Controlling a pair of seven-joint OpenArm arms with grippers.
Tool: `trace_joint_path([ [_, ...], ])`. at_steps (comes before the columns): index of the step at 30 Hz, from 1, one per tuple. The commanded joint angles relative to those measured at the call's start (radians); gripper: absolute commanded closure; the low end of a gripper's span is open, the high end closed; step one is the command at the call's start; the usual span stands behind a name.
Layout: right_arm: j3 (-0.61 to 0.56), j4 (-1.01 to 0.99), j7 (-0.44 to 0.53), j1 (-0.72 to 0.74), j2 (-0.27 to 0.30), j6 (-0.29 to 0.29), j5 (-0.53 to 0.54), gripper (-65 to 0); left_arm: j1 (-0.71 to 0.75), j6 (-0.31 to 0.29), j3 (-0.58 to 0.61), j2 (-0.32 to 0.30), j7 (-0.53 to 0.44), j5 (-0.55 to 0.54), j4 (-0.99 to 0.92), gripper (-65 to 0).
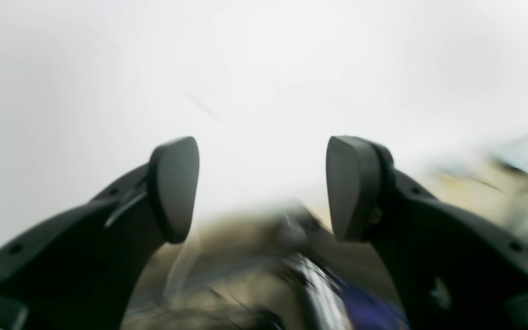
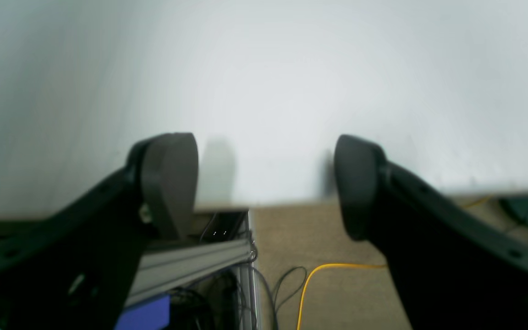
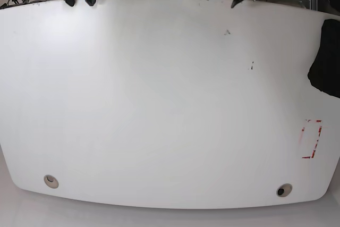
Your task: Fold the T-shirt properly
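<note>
Both my left claw and right claw hang open and empty at the far edge of the white table, because the T-shirt lies bunched well apart at its side edge.

the base camera looks straight down from high above on the whole white table, while each wrist camera sits close behind its own fingers, low over the table's far edge, facing outward toward the floor, the tabletop being what all views share.
</note>
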Motion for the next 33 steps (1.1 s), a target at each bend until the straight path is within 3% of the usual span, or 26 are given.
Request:
trace_joint_path([
  [1, -0.019, 0.011, 0.013, -0.079, -0.019, 0.017, 0.017, -43.8, 0.099, 0.014, 0.012, -0.02, -0.034, -0.009, 0.014, -39.7],
  [5, -0.088, -0.018, 0.056, -0.186, -0.037, 0.017, 0.015, -43.8, 0.199, 0.014, 0.05, -0.062, -0.034, -0.011, -0.009, -39.7],
  [10, -0.177, -0.133, 0.165, -0.241, -0.041, 0.017, 0.012, -43.6, 0.196, 0.049, 0.061, -0.125, -0.034, -0.091, -0.166, -39.6],
  [14, -0.23, -0.29, 0.235, -0.214, -0.037, 0.017, -0.029, -43.6, 0.079, 0.109, 0.063, -0.193, -0.034, -0.172, -0.371, -39.6],
  [21, -0.23, -0.609, 0.309, -0.053, -0.027, -0.011, -0.172, -43.6, -0.142, 0.114, 0.063, -0.263, -0.034, -0.25, -0.733, -39.6],
  [24, -0.234, -0.741, 0.35, 0.015, -0.011, -0.032, -0.204, -43.6, -0.231, 0.114, 0.063, -0.276, -0.034, -0.27, -0.868, -39.6],
  [33, -0.234, -1.023, 0.355, 0.219, 0.024, -0.105, -0.296, -43.6, -0.534, 0.114, 0.061, -0.276, -0.034, -0.267, -1.339, -39.7],
])
